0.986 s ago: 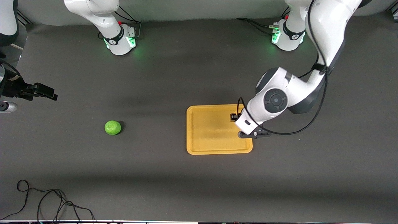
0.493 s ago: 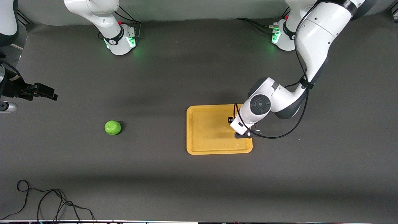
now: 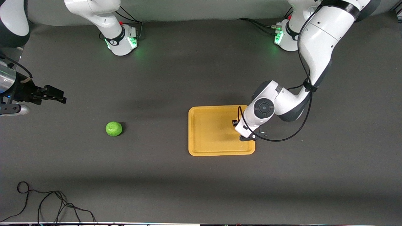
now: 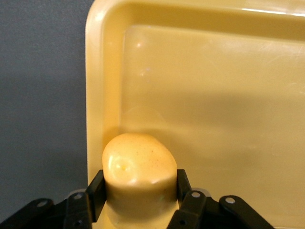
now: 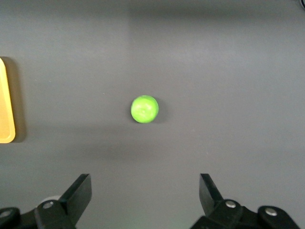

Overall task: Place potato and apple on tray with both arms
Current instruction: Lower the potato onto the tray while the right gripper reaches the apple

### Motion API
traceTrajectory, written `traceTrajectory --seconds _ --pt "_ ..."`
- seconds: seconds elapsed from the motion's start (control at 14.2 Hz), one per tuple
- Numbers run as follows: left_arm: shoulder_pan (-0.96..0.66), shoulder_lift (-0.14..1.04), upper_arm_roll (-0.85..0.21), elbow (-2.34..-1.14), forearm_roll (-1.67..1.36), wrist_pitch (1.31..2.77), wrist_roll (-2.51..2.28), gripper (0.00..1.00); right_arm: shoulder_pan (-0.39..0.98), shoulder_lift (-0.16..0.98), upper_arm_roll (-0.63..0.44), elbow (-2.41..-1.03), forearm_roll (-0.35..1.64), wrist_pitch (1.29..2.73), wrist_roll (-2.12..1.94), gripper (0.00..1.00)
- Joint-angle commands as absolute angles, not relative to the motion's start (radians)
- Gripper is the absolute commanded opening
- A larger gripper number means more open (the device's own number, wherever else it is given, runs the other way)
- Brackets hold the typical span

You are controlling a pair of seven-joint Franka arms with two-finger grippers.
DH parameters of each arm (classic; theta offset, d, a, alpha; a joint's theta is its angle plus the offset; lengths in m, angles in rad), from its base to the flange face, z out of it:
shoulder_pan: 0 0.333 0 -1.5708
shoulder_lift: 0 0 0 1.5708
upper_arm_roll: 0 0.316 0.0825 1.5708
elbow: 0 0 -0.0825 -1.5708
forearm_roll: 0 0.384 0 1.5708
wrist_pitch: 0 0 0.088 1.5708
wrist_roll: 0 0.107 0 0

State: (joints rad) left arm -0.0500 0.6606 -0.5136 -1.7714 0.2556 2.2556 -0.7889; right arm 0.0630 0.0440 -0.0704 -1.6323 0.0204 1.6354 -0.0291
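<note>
- Since a second ago the left arm has folded its elbow in toward its base and dropped its wrist lower over the tray point(image 3: 213, 147), while the right gripper point(image 3: 58, 98) has slid a little way inward from the bench edge at the right arm's end.
- Left gripper point(image 4: 138, 191) sits low over the tray's end that faces the left arm's end of the bench, its fingers point(image 4: 96, 191) clamped on either side of the potato point(image 4: 138, 164).
- From the left wrist view the potato looks to be just beside the tray's raised rim; whether it already rests on the tray floor I can't quite make out.
- From the front the potato itself is hidden under the left arm's wrist.
- Tray lies around the middle of the bench, somewhat toward the left arm's end.
- Apple point(image 3: 113, 128) sits on the dark bench top, well apart from the tray and toward the right arm's end, untouched.
- Right gripper hangs in the air near the bench edge at the right arm's end, its fingers point(image 5: 78, 193) spread wide with nothing between them; its wrist camera looks down on the apple point(image 5: 144, 109).
- Loose black cable point(image 3: 47, 204) lies at the bench corner nearest the front camera, at the right arm's end.
</note>
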Motion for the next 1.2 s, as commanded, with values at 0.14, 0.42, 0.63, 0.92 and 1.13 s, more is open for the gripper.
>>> traceTrajectory --seconds 0.14,0.42,0.63,0.92,1.13 --pt "-0.063 0.667 -0.505 -1.776 0.275 2.286 -0.83 0.64 0.087 0.032 -0.077 -1.692 0.035 1.695 -0.029 1.0" --pt "-0.06 0.675 -0.505 -1.778 0.275 2.292 -0.836 1.0 0.118 -0.002 -0.077 -1.903 0.035 1.895 -0.026 1.0" --pt "-0.051 0.661 -0.506 -1.773 0.262 2.267 -0.845 1.0 0.135 0.015 -0.08 -2.037 0.035 2.058 -0.026 1.0" --pt "-0.028 0.56 -0.514 -1.708 0.261 2.099 -0.838 1.0 0.135 0.104 -0.08 -2.147 0.035 2.271 -0.026 1.0" --pt "0.027 0.513 -0.515 -1.612 0.261 1.941 -0.725 1.0 0.135 0.202 -0.081 -2.149 0.035 2.361 -0.026 1.0"
